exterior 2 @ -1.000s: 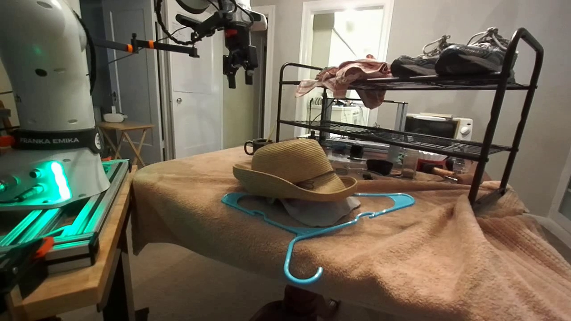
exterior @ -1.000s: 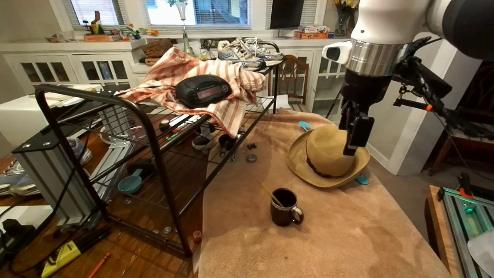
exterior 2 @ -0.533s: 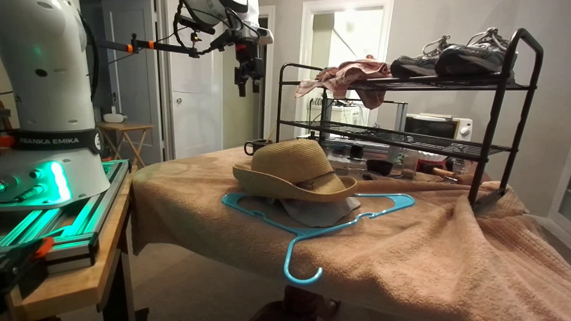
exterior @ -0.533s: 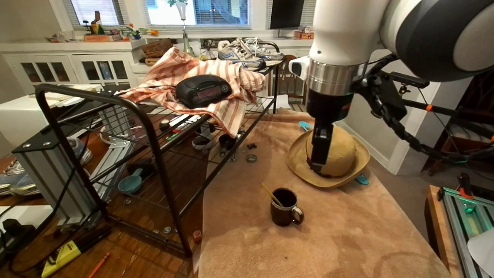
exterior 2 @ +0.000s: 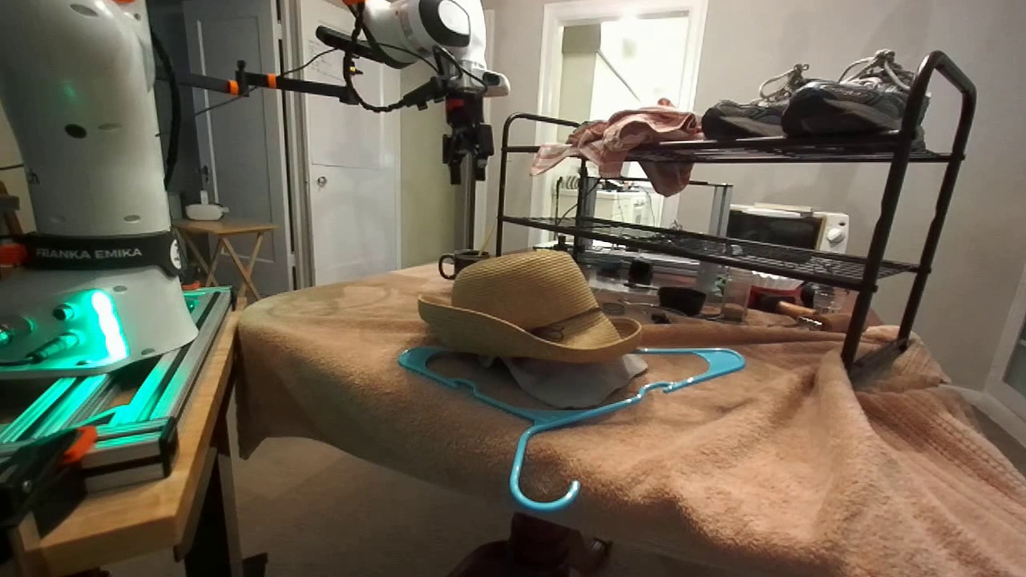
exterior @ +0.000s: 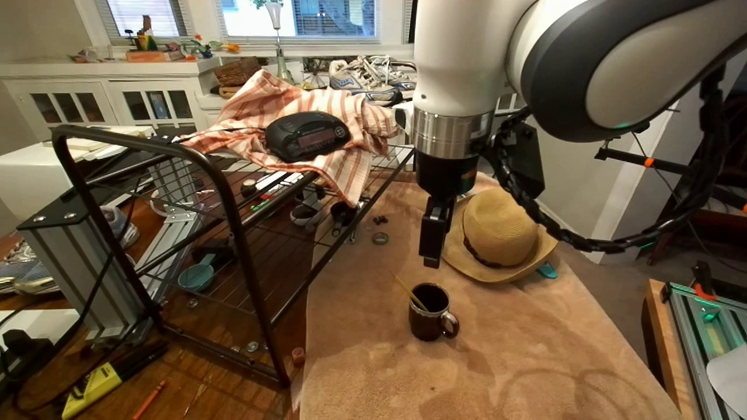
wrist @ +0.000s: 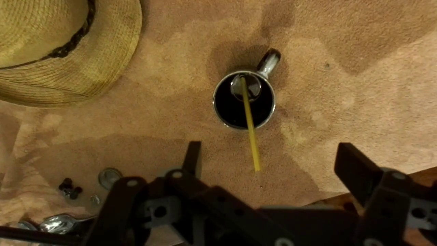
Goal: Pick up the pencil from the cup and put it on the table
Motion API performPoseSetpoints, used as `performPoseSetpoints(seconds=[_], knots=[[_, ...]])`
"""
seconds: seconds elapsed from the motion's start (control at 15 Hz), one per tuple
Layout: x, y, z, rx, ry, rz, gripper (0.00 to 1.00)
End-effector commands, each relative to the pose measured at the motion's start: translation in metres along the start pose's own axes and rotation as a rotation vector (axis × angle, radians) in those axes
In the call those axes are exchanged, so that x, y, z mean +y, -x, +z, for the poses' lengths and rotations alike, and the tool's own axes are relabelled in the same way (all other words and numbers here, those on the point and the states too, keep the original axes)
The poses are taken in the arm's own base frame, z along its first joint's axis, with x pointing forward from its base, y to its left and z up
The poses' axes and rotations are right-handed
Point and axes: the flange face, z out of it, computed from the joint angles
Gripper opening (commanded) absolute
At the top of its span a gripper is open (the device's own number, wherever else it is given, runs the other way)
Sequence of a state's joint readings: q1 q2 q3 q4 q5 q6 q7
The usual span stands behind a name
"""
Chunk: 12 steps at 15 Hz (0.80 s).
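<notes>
The dark brown mug (exterior: 426, 328) stands upright on the tan-brown table (exterior: 490, 367). It also shows in the wrist view (wrist: 269, 64) and partly behind the hat in an exterior view (exterior 2: 465, 258). The thin yellow pencil (exterior: 409, 291) leans in the mug, its upper end sticking out over the rim; it also shows in the wrist view (wrist: 252, 143). My gripper (exterior: 432, 262) is above the mug, pointing down, empty and apart from the pencil. In the wrist view the gripper (wrist: 269, 149) is wide open, with the pencil's free end showing between its fingers.
A straw hat (exterior: 502, 233) lies beside the mug, over a blue hanger (exterior 2: 553, 418). A black wire rack (exterior: 252, 280) stands along one side of the table, with a cloth and clock radio (exterior: 306, 139) on top. Spoons (wrist: 58, 223) and small items lie near the rack.
My gripper has moved from above the hat towards the mug and come lower. The mug, pencil and hat have not moved.
</notes>
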State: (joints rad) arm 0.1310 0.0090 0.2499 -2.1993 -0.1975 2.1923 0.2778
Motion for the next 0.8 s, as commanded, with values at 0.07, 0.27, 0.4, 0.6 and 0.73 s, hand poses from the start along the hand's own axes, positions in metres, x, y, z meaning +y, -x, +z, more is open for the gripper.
performPoseSetpoints(seconds=[0.07,0.27,0.4,0.6,0.73], knots=[[-0.001,-0.004,0.003,-0.006,-0.003,-0.002,1.00],[-0.001,-0.005,0.003,-0.004,-0.003,-0.002,1.00],[-0.006,-0.013,0.010,0.010,-0.014,-0.003,1.00],[-0.008,-0.015,0.023,0.014,-0.020,-0.013,1.00],[-0.008,-0.018,0.031,0.012,-0.032,-0.015,1.00]])
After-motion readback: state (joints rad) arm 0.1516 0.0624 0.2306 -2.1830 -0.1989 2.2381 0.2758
